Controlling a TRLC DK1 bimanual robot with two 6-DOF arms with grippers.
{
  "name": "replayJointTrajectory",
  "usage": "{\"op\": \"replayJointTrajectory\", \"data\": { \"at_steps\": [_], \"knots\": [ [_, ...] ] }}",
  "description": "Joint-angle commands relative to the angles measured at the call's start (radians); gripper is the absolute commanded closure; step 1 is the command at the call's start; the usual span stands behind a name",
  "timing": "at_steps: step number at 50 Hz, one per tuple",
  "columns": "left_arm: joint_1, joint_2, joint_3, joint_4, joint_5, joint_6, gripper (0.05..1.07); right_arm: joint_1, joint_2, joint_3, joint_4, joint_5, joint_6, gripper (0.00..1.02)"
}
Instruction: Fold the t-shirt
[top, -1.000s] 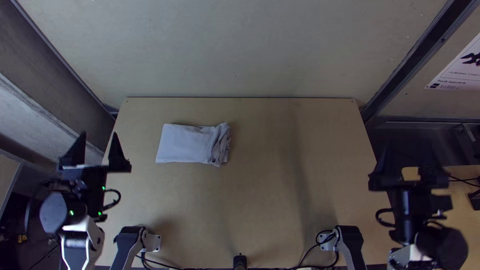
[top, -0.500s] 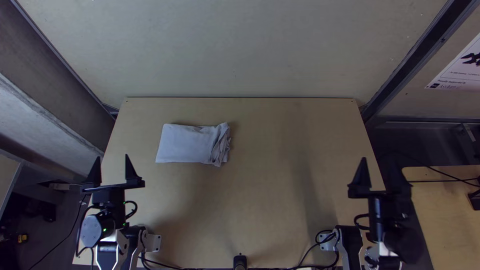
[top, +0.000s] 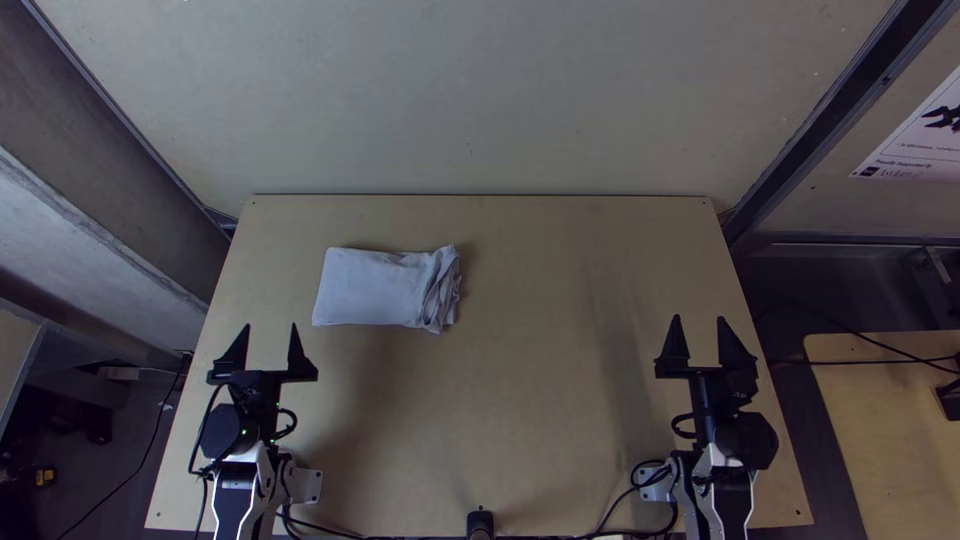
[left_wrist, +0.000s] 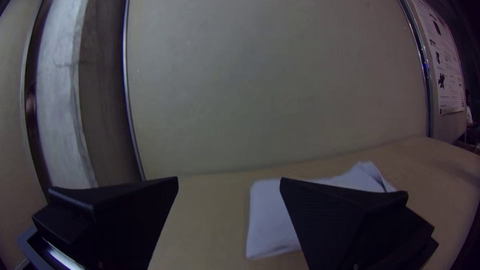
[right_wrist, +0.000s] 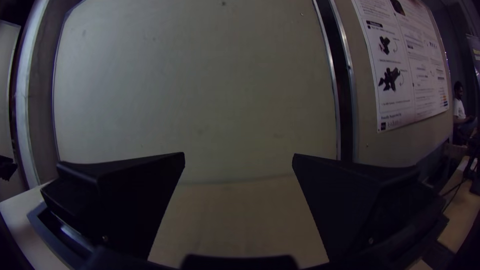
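Left gripper (top: 270, 325): fingers well parted, nothing held. Right gripper (top: 698, 317): likewise spread wide, gap between the fingers unoccupied.

Pose: in the top view each gripper is over its own side of the table (top: 520, 430), tips toward the far edge, the two roughly parallel and well apart. Both arms reach up from the near edge. In both wrist views the fingers point ahead toward the pale back wall (top: 480, 100).

T-shirt (top: 375, 290): lies on the table beyond the left gripper's tips and toward the table's middle, apart from them; well apart from the right gripper, on the left arm's half. In the left wrist view one finger covers part of it. Cloth is folded into a compact, roughly rectangular bundle, mostly smooth on top; the end toward the right arm's side is wrinkled, with loose layers and edges. Number of layers hard to make out, perhaps several.

Farther out: black cables (top: 600, 525) along the near edge; a second wooden surface (top: 890, 440) past the right arm. White poster (right_wrist: 400, 75) on the side wall to the right, carrying dark drawings and small printed text.
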Motion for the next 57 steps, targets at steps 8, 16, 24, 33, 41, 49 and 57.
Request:
{"op": "replayJointTrajectory", "data": {
  "at_steps": [8,16,24,33,41,49,57],
  "knots": [
    [0.0,-0.009,-0.043,-0.022,0.016,-0.034,0.1,-0.018,-0.001,-0.057,-0.148,0.02,-0.014,0.03],
    [0.0,-0.009,-0.043,-0.022,0.016,-0.033,0.1,-0.016,-0.004,-0.057,-0.147,0.033,-0.014,0.03],
    [0.0,-0.009,-0.043,-0.022,0.016,-0.033,0.1,-0.012,-0.004,-0.057,-0.147,0.033,-0.014,0.03],
    [0.0,-0.009,-0.043,-0.022,0.016,-0.034,0.1,-0.012,-0.004,-0.057,-0.147,0.033,-0.014,0.03],
    [0.0,-0.009,-0.043,-0.022,0.016,-0.033,0.1,-0.012,-0.004,-0.057,-0.147,0.033,-0.014,0.03],
    [0.0,-0.009,-0.043,-0.022,0.016,-0.033,0.1,-0.012,-0.004,-0.057,-0.147,0.033,-0.014,0.03],
    [0.0,-0.009,-0.043,-0.022,0.016,-0.033,0.1,-0.012,-0.004,-0.057,-0.147,0.033,-0.014,0.03]
  ]
}}
